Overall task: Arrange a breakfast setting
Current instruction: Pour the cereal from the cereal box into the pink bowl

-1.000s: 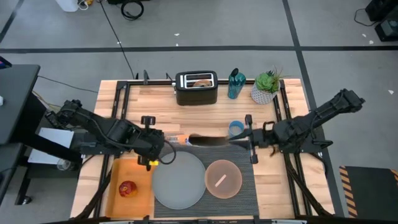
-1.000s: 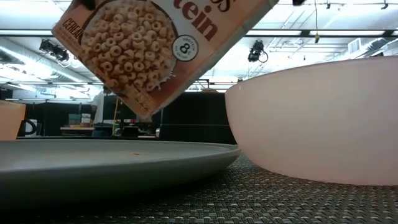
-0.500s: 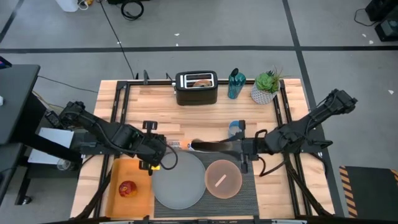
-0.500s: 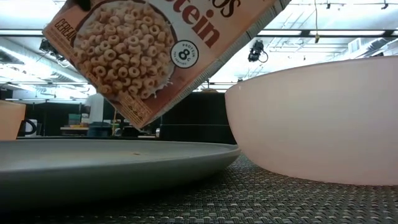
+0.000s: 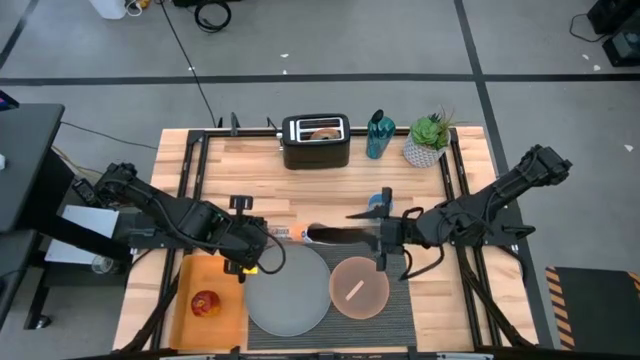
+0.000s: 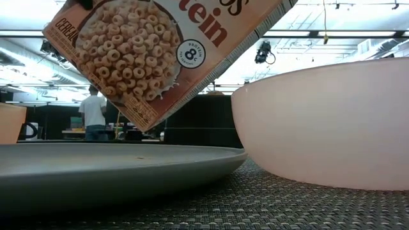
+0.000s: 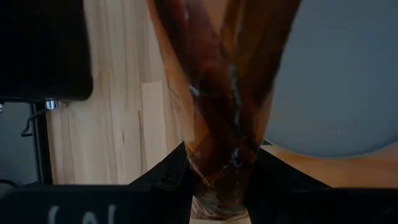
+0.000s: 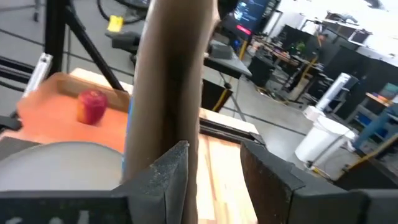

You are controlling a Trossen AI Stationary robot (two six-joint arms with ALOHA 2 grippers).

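Bowl: I see the pink bowl (image 5: 359, 288) on the mat (image 5: 400, 300) near the desk's (image 5: 250, 160) front edge, with a pale spoon (image 5: 354, 291) lying in it and no cereal in it that I can make out.
Plate: the grey plate (image 5: 287, 290) sits just beside the bowl, toward the tray, nothing on it.
Tray: the orange tray (image 5: 225, 310) at the front-left corner holds the apple (image 5: 206, 304).
Toaster: the toaster (image 5: 316, 141) at the back edge has a bagel (image 5: 324, 131) in its slot.
Box: the cereal box (image 5: 335, 235) is held off the desk, its long axis running left to right behind the plate and bowl; in the low view it (image 6: 166, 51) hangs tilted above the plate's (image 6: 115, 163) rim, one corner pointing down.
Right end effector: it (image 5: 383, 232) is open and closing at the box's right end; its wrist view shows the fingers (image 8: 168, 180) apart, the brown box edge (image 8: 171, 81) by the left one.
Left end effector: it (image 5: 262, 243) grips the box's left end; its fingers (image 7: 171, 177) pinch a crumpled brown part.
Desk: light wood, with a blue bottle (image 5: 377, 135) and a potted plant (image 5: 428, 138) by the back-right corner.
Room: grey floor; a person (image 6: 94, 114) stands far behind.
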